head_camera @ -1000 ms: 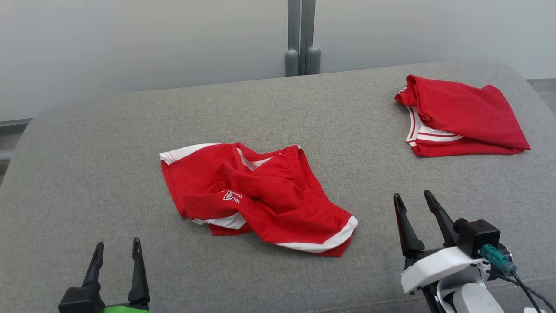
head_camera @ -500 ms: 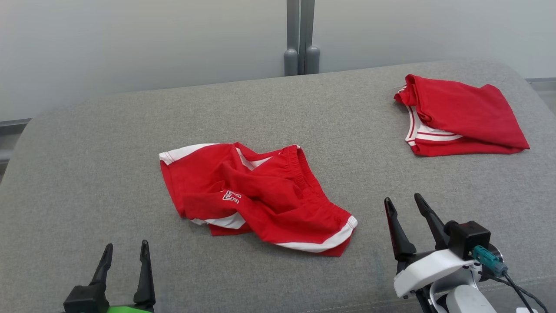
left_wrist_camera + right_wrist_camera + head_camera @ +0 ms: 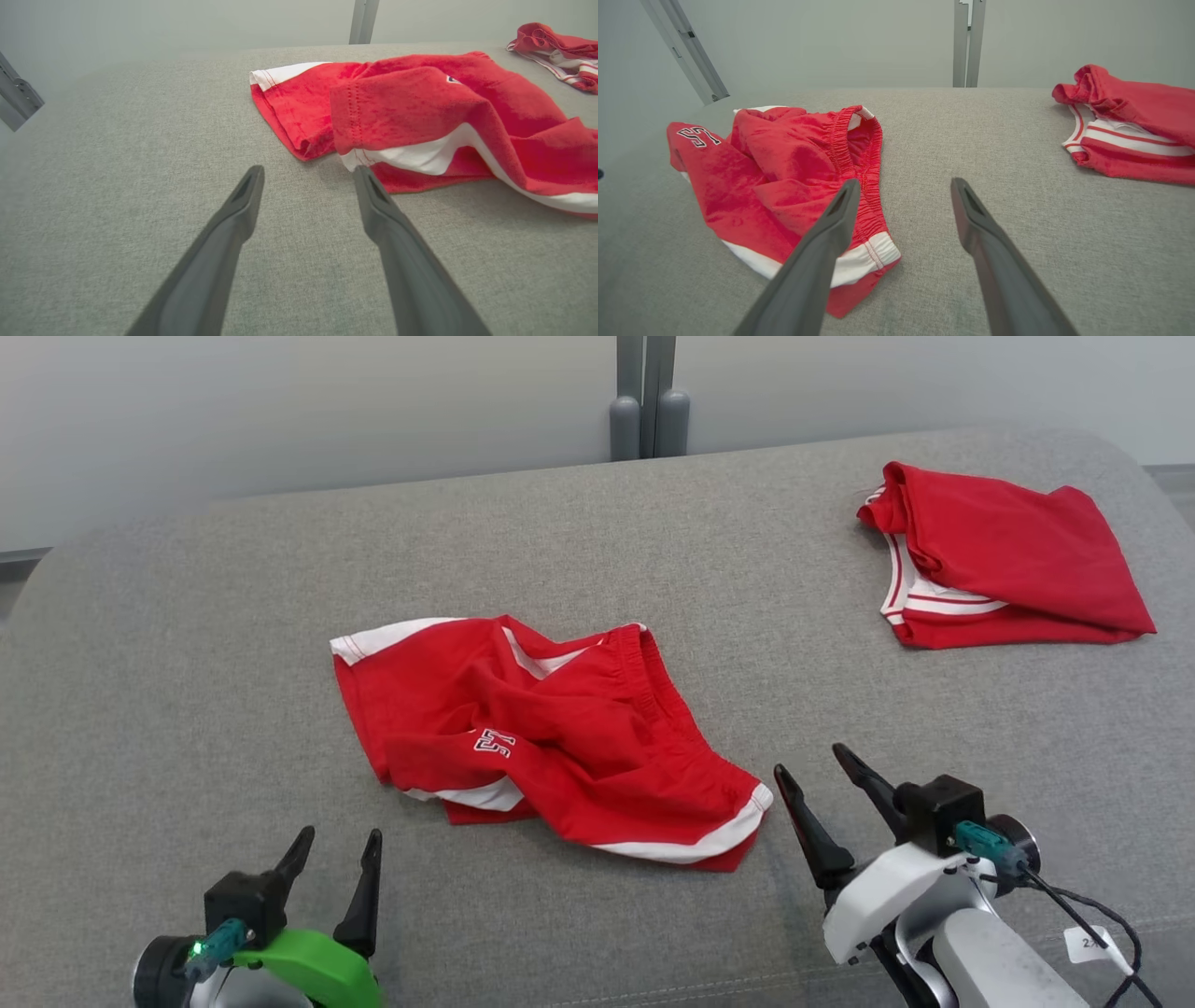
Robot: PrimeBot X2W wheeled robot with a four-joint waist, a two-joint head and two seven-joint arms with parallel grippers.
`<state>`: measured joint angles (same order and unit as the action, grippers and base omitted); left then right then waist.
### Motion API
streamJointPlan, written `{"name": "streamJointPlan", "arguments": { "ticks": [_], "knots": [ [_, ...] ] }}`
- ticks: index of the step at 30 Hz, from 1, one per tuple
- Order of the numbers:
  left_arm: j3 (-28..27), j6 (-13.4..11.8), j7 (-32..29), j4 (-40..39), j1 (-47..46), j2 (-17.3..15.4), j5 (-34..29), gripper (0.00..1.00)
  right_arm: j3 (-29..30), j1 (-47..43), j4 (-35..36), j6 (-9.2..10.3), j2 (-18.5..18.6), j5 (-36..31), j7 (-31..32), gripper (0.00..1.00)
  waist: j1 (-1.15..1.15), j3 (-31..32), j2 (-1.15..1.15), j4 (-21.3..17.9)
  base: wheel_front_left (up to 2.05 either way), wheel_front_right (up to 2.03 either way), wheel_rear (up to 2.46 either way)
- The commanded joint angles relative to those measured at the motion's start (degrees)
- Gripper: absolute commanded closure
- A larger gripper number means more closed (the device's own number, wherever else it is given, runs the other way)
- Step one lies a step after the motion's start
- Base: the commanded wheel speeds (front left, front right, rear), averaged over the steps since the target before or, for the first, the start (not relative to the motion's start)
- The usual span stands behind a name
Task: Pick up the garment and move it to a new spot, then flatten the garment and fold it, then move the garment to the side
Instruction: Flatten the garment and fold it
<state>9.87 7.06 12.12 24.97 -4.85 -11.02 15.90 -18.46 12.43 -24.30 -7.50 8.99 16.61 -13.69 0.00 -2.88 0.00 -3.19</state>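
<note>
**Two grippers open, one pair of shorts to lift**

Item: shorts [image 3: 551,737], red with white side stripes. They lie crumpled near the middle of the cushion [image 3: 187,709] and touch neither gripper. The waistband [image 3: 644,686] runs up the right side. A number patch [image 3: 493,742] faces up on a folded-over leg.

Handling, as judged: the step in hand is the first pick-up, and a two-point lift is advised.
- The right gripper [image 3: 808,761] is empty, jaws wide apart, just beside the near waistband corner [image 3: 747,814]. It would do well to take that corner or the waistband, pinching one edge rather than a bunched heap.
- The left gripper [image 3: 341,835] is also spread and empty, near the lower left fold. The white band there looks like its closest clean edge.
- Fingers should come in low along the cushion to get beneath the cloth, and slowly, since the soft grey cover may catch a tip.
- Lifting by matched edges would let the shorts hang open and ease the flattening afterwards.

Nearby: a folded garment [image 3: 1008,560], red and white, lies well apart at the far right, so the new spot should stay away from it. A post [image 3: 644,401] stands behind the cushion.

Not determinable:
- how the layers lie under the top folds
- where the second leg opening is
- the patch digits, which are distorted by creases
- what kind of garment the folded one is

Both arms are cut off at the head view's bottom edge.
</note>
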Motion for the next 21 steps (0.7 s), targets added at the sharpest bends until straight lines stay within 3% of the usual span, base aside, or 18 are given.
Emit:
{"name": "streamJointPlan", "arguments": {
  "ticks": [1,10,21],
  "knots": [
    [1.4,0.3,0.2,2.1,-2.7,-0.8,0.9,0.00,-1.7,1.9,-1.6,0.02,0.9,0.5,0.4,0.00,0.00,-2.0,0.00,0.3,0.00,0.00,0.00],
    [12.9,0.4,1.8,12.5,-12.1,-3.0,8.0,0.00,-10.0,8.5,-8.6,0.02,2.7,4.6,1.3,0.00,0.00,-5.5,0.00,0.9,0.00,0.00,0.00],
    [22.7,0.4,3.0,19.2,-19.8,-4.3,13.7,0.00,-16.2,12.3,-12.4,0.02,4.4,9.0,2.0,0.00,0.00,-7.3,0.00,1.0,0.00,0.00,0.00]
  ]
}}
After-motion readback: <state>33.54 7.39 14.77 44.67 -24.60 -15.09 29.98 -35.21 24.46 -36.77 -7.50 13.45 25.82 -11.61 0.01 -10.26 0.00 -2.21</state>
